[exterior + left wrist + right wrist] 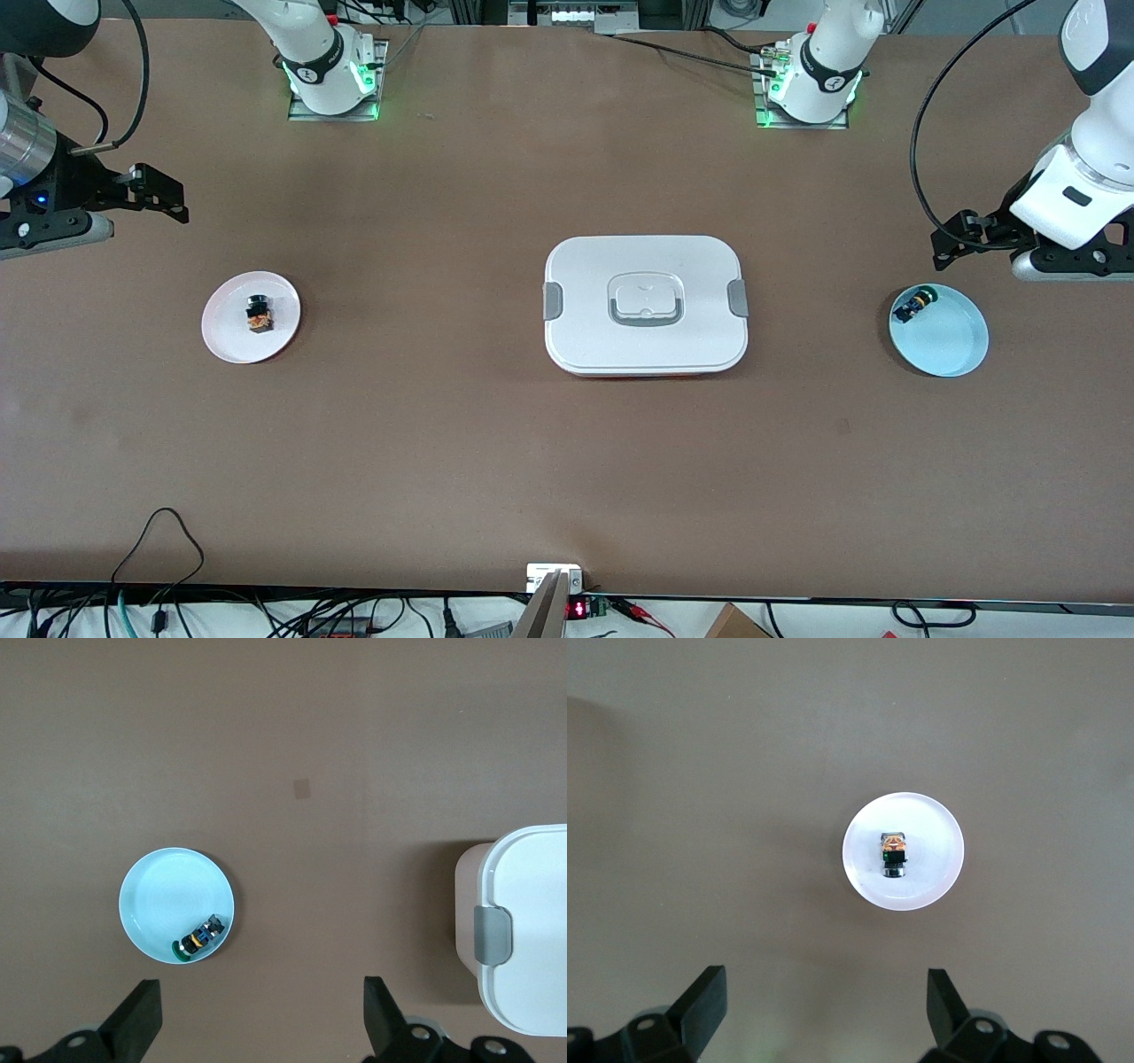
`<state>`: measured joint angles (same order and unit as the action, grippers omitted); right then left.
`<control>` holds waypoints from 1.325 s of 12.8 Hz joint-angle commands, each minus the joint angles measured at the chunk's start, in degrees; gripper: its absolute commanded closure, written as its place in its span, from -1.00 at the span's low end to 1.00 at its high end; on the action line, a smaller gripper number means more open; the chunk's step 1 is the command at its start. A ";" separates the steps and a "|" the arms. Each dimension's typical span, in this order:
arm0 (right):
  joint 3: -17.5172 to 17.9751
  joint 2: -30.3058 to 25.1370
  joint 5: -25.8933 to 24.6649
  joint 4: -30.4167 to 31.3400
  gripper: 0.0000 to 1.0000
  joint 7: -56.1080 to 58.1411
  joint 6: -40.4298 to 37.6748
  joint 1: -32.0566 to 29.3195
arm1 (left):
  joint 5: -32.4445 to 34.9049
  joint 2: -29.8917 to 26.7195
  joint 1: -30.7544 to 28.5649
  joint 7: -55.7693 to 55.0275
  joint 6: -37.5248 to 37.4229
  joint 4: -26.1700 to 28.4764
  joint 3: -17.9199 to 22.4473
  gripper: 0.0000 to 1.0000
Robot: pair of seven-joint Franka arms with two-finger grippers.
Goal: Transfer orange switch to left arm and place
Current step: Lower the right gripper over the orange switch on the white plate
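Observation:
The orange switch (259, 316), black on top and orange-brown below, lies on a small pale pink plate (226, 337) toward the right arm's end of the table. In the right wrist view the switch (894, 853) sits at the middle of that plate (939, 859). My right gripper (168, 197) is open and empty, up in the air over bare table beside the plate; it also shows in its wrist view (826, 1003). My left gripper (946, 248) is open and empty, up over the table by a light blue plate (955, 344); it also shows in its wrist view (263, 1014). The white box (646, 304) stands at mid-table between the plates.
The blue plate (164, 899) holds a small black-and-blue part (202, 937) with a green tip at its rim. The box's grey side clip (493, 935) shows in the left wrist view. Brown table surface lies open all round. Cables run along the table edge nearest the front camera.

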<state>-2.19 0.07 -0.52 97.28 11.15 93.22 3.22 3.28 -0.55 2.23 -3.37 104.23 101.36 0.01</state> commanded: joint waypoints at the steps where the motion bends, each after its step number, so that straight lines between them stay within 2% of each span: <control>1: -0.09 0.54 0.60 -1.48 -1.00 -0.16 -1.46 0.38 | -0.90 -1.12 0.06 0.11 -0.79 0.42 -0.01 -1.00; 3: -0.09 0.54 0.60 -1.56 -1.00 0.28 -1.37 0.38 | -0.12 -1.04 0.41 0.38 -0.70 0.33 -0.18 -1.00; 7: 0.00 0.54 0.43 -1.13 -1.00 0.71 -1.64 0.38 | 2.44 -0.86 0.33 -0.23 -0.87 -0.98 -4.83 -1.00; 10: -0.09 1.24 0.34 -0.95 -1.00 1.15 -2.25 0.38 | 2.18 -0.86 -0.12 -0.32 -1.84 -0.99 -4.84 -1.00; 16: -0.09 5.02 -0.80 -0.16 -1.00 18.00 -2.17 0.29 | 0.08 -0.60 -1.95 -0.24 -2.98 -0.99 -4.23 -1.00; 17: -0.09 6.33 -0.80 1.23 -1.00 24.82 -0.16 -0.23 | -1.07 -0.51 -2.40 -0.24 -2.98 -0.99 -4.14 -1.00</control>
<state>-2.25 4.88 -0.82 97.48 27.73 91.34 3.43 3.94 -0.67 0.92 -3.39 102.27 100.68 -4.01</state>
